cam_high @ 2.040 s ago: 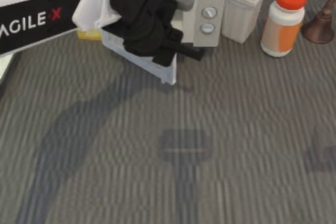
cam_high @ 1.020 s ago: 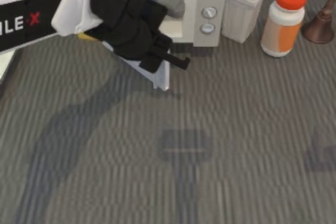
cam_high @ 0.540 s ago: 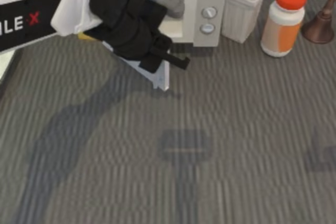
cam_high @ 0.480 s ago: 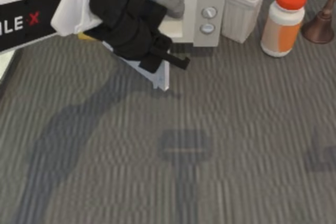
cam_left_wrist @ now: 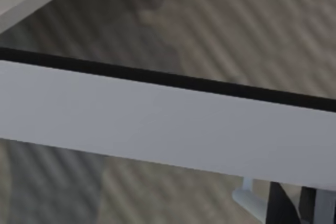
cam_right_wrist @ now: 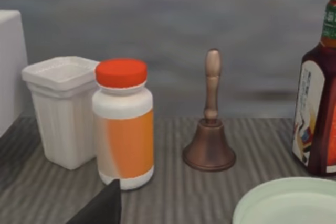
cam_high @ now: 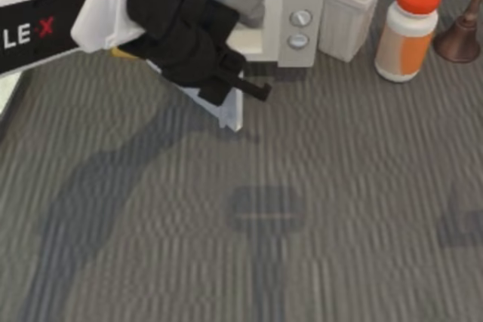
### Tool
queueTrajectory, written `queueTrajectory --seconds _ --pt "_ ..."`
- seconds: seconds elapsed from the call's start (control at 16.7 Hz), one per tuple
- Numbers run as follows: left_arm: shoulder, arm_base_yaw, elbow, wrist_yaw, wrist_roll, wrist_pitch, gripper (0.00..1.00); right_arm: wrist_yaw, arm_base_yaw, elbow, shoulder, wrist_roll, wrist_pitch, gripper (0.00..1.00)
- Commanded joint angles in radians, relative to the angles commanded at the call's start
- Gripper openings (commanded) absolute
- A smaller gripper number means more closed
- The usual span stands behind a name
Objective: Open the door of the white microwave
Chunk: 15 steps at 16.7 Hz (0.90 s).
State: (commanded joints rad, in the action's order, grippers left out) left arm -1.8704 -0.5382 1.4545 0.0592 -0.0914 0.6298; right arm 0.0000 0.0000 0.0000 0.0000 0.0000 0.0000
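Grey mat (cam_high: 339, 209), left tool (cam_high: 253, 88) at door (cam_high: 230, 115), wrist cam: bell (cam_right_wrist: 209, 145)

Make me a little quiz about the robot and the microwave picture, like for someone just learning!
1. True or false: the door of the white microwave is swung out and open.
2. Which arm's gripper is at the door? A) left gripper B) the right one
3. Fill in: the pill bottle beside the white tub has an ______ cap.

Key: 1 true. 2 A; the right arm is out of the top view, its wrist camera facing the bottle and the bronze bell. 3 orange-red.
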Motion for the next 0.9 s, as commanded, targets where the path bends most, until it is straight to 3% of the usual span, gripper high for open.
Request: queueTrajectory --seconds 0.36,0.9 --pt "0.054 0.05 -0.062 0.07 -0.134 -0.001 0.0 0.0 0.0 0.0 0.0 0.0 0.0 1.0" --pt "0.057 0.053 -0.068 0.074 -0.143 -0.001 0.0 0.0 0.0 0.0 0.0 0.0 0.0 1.0"
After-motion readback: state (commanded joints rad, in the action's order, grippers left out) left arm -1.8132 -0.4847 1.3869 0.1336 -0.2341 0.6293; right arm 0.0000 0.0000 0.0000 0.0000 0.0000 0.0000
